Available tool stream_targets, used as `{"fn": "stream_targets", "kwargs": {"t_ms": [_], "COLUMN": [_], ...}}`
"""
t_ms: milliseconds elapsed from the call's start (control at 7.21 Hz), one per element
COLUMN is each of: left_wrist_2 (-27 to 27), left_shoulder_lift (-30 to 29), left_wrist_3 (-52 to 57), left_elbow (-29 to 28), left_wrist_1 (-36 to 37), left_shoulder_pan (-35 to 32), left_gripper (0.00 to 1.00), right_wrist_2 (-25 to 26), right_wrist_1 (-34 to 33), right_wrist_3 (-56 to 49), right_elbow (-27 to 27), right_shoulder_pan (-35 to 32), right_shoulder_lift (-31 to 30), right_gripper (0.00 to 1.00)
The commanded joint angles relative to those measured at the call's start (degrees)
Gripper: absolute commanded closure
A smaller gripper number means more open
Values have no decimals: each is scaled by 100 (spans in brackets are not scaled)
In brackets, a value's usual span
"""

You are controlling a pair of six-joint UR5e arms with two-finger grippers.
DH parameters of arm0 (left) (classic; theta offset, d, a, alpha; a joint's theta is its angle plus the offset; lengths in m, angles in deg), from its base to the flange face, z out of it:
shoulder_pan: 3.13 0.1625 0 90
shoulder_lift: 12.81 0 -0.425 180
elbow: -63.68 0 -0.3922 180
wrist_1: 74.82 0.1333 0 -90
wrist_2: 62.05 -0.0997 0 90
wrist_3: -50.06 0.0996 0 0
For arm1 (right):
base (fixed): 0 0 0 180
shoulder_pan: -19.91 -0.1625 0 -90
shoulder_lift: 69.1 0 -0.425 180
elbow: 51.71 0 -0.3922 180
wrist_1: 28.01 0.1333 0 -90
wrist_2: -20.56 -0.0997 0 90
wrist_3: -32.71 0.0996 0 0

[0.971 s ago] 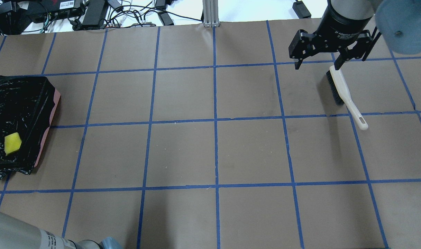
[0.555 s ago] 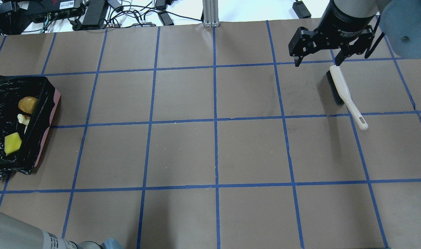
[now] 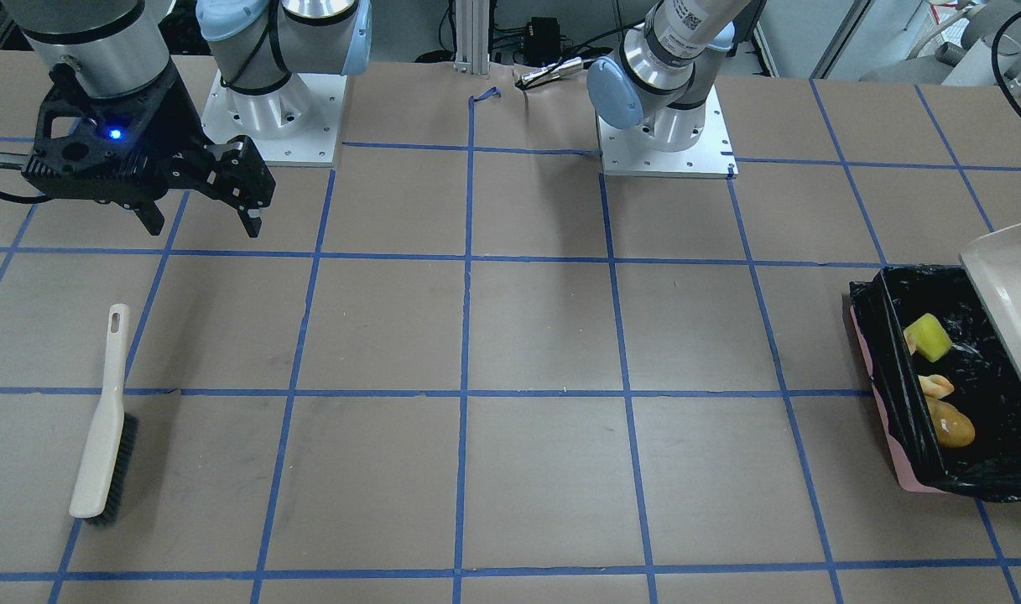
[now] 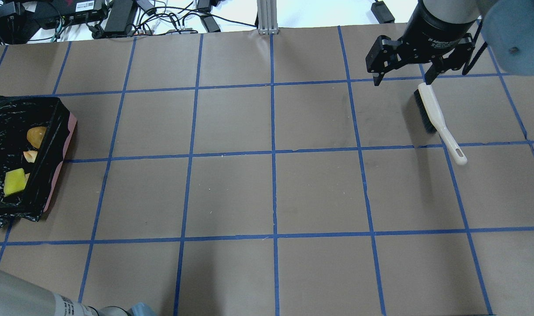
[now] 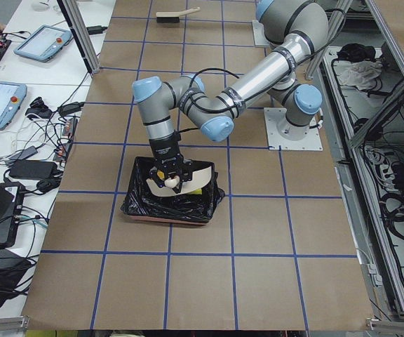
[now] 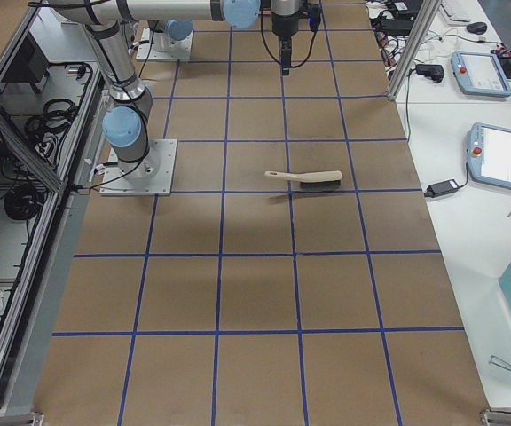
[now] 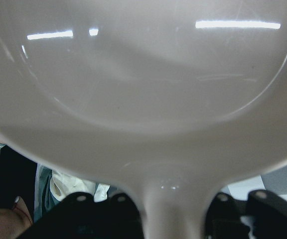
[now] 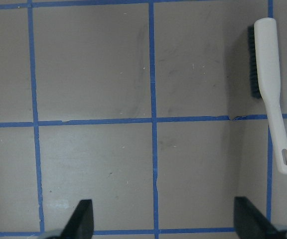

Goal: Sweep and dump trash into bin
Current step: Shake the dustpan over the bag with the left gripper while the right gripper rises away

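Bin (image 3: 892, 377) (image 4: 51, 149): pink box with a black bag liner, at the table (image 4: 271, 188) end on the robot's left.

Trash: all three pieces lie inside the bin, on the bag.
- Yellow sponge (image 3: 929, 337) (image 4: 14, 182) nearest the bin's robot-side end.
- Pale piece (image 3: 936, 386) (image 4: 30, 155) in the middle, just beside the golden lump (image 3: 953, 426) (image 4: 36, 135), which lies toward the bin's far end.
- All three sit close along the bin's wall that faces the table centre.

Dustpan (image 3: 1009, 294) (image 5: 198, 177) (image 7: 143, 89): beige, tilted over the bin's outer side. Its inner face fills the left wrist view and looks bare.

Left gripper (image 5: 168, 174): above the bin. In the wrist view the pan's handle runs down between its dark fingers, so the jaws are clamped on the dustpan handle.

Brush (image 3: 99, 453) (image 4: 431, 107) (image 6: 304, 179) (image 8: 268, 74): flat on the table at the end opposite the bin, well apart from it, bristles turned toward the bin's side. Nothing touches it.

Right gripper (image 3: 204, 222) (image 4: 401, 81) (image 8: 166, 224): hangs above the table at the end far from the bin, near the brush but clear of it. Jaws spread wide, nothing between them.
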Motion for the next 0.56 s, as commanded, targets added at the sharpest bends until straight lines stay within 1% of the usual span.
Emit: {"fn": "stream_targets", "kwargs": {"t_ms": [0, 139, 278, 416], "left_wrist_2": [1172, 1649, 2167, 2494], "left_shoulder_lift": [73, 108, 178, 257], "left_wrist_3": [112, 112, 104, 8], "left_elbow": [-84, -180, -381, -479], "left_wrist_1": [-410, -716, -1284, -1821], "left_shoulder_pan": [205, 293, 337, 268], "left_gripper": [100, 100, 100, 100], "right_wrist_2": [11, 11, 11, 28], "right_wrist_1": [2, 11, 11, -24], "right_wrist_3": [42, 42, 42, 42], "right_elbow": [0, 0, 0, 0], "right_shoulder_pan": [8, 8, 8, 8], "right_shoulder_lift": [1, 1, 1, 1], "right_gripper": [0, 0, 0, 0]}}
